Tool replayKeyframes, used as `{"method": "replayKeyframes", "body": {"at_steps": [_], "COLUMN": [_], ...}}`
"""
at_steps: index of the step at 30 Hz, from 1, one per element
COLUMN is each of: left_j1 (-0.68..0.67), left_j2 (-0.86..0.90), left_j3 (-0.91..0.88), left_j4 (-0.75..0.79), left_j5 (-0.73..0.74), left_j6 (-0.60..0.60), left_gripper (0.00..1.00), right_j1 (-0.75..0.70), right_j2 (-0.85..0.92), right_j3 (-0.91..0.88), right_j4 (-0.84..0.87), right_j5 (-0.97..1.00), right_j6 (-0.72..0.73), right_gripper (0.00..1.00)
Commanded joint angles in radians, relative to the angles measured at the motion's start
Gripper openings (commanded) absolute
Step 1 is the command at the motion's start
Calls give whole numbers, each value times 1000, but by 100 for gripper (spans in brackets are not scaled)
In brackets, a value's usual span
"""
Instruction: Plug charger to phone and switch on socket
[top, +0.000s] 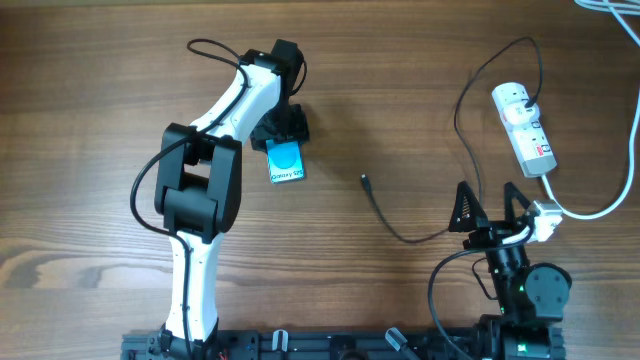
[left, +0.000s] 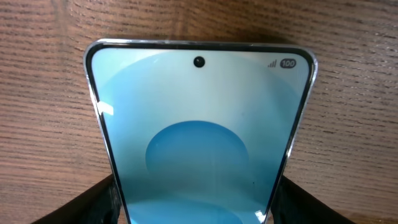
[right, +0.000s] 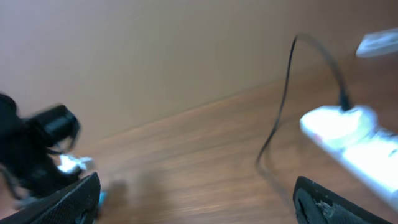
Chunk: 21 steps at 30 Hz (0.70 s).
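Note:
The phone (top: 287, 163) lies flat on the wooden table with its teal screen up, and it fills the left wrist view (left: 199, 143). My left gripper (top: 283, 135) is closing on its far end, one finger against each long edge (left: 196, 208). The charger, a thin black cable (top: 415, 235), runs from the socket to its free connector (top: 365, 180) on the table right of the phone. The socket, a white power strip (top: 525, 125), lies at the back right; it is blurred in the right wrist view (right: 348, 137). My right gripper (top: 488, 205) is open and empty (right: 199, 193), near the cable.
A thick white cord (top: 600, 210) curves from the strip's near end past my right wrist and up the right edge. Another white cable (top: 605, 10) crosses the far right corner. The left arm's body (top: 200, 190) stands left of the phone.

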<state>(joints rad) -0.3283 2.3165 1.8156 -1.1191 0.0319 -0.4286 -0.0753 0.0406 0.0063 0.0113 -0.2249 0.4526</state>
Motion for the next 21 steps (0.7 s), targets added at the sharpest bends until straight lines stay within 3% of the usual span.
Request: {"method": "replayKeyframes", "body": {"at_steps": [1,5,9,11,12,14,16,19,21], "left_j1": [-1,12,53,82,98,111,107,84,74], "left_j2": [40,40,40,40,40,40,40,40,40], "left_j3": [-37,-36,-36,-36,-36,-36,-36,-36,-36], "left_j4": [16,24,27,26,24,19,16,16,8], "left_j5": [30,123,356,505,579,615,615,614,614], "left_j6": [-2,55,138,183,201,233,258,268,269], "left_gripper": [64,58,58,59,59,59,59,60,60], "right_j1": [-7,-7,-7,-7,-7,5,40,212,357], "right_j2": [79,329,713,909,983,1122,1237,1500,1671], "right_j3": [3,240,725,882,893,864,856,856,856], "right_j4": [12,-88,-510,-604,-582,-478,-457,-374,-215], "right_j5": [-203,-323,-350,-362,-444,-550,-553,-562,-562], "right_j6": [80,-24,-238,-243,-241,-261,-297,-302,-282], "right_gripper": [100,100,100,100,100,82,76,78,85]}}
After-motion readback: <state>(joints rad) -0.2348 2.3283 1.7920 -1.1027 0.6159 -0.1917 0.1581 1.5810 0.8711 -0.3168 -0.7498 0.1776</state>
